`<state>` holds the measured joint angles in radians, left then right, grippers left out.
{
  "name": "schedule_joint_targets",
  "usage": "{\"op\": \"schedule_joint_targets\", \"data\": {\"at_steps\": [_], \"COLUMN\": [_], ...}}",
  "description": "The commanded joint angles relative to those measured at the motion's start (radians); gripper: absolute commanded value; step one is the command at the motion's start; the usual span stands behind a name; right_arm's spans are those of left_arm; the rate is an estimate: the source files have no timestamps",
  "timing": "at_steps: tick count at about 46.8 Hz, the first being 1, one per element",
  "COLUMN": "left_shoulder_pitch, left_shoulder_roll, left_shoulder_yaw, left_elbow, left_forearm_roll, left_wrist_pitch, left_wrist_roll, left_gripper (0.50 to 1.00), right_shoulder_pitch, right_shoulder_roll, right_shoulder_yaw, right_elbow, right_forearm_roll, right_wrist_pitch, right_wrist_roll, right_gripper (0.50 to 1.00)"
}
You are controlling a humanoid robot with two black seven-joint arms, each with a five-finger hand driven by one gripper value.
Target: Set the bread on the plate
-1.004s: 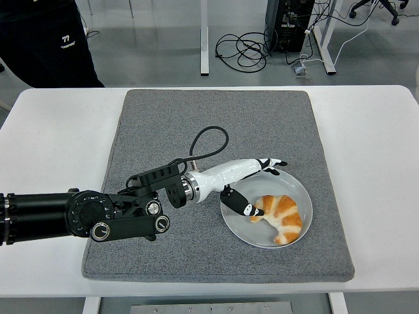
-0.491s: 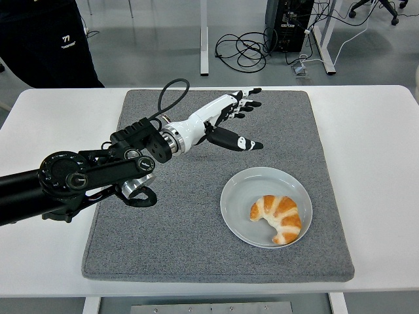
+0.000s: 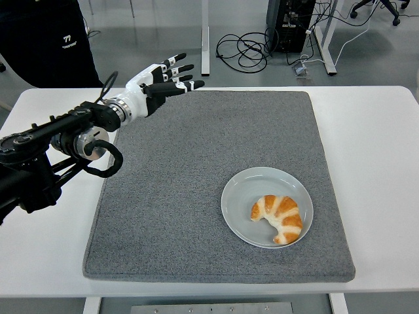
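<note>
Golden croissant lying flat on round grey plate, right-of-centre.

I see the mat lying on the table, the plate on its near right part, bread on the plate. My left hand hangs over the mat's far left corner (well apart from the plate).

The only readable mark is a white "77" on the person's dark top, smaller print below it illegible
</note>
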<state>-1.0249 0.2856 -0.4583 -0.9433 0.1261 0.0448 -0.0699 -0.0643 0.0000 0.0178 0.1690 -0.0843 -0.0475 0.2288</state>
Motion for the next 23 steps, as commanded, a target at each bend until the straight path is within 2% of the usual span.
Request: {"op": "schedule_joint_targets", "data": {"at_steps": [1,5,10,20,23], "left_shoulder_pitch": [0.029,0.051,0.055,0.057,0.055], "left_shoulder_roll": [-0.006,-0.011,-0.031,-0.040,-0.040], "left_shoulder_yaw": [-0.057,-0.100,-0.108,-0.097,-0.097], "left_elbow": [0.052,0.106,0.153,0.190,0.190], "left_forearm_roll": [0.001,0.001,0.001,0.006,0.009], "left_wrist_pitch": [-0.049,-0.088,-0.097,-0.135,-0.137], "left_wrist_roll": [-0.007,-0.011,-0.025,-0.114,-0.126], "left_gripper": [0.930,0.930,0.930,0.930,0.931], "right_shoulder_pitch": [0.000,0.000,0.000,0.001,0.001], "right_shoulder_roll": [0.000,0.000,0.000,0.000,0.000], "right_shoulder_yaw": [-0.002,-0.002,-0.004,-0.006,-0.004], "right_elbow": [0.000,0.000,0.001,0.001,0.001], "right_forearm_roll": [0.000,0.000,0.000,0.000,0.000], "right_wrist_pitch": [0.000,0.000,0.000,0.000,0.000], "right_wrist_roll": [0.000,0.000,0.000,0.000,0.000], "right_gripper": [1.000,1.000,1.000,1.000,1.000]}}
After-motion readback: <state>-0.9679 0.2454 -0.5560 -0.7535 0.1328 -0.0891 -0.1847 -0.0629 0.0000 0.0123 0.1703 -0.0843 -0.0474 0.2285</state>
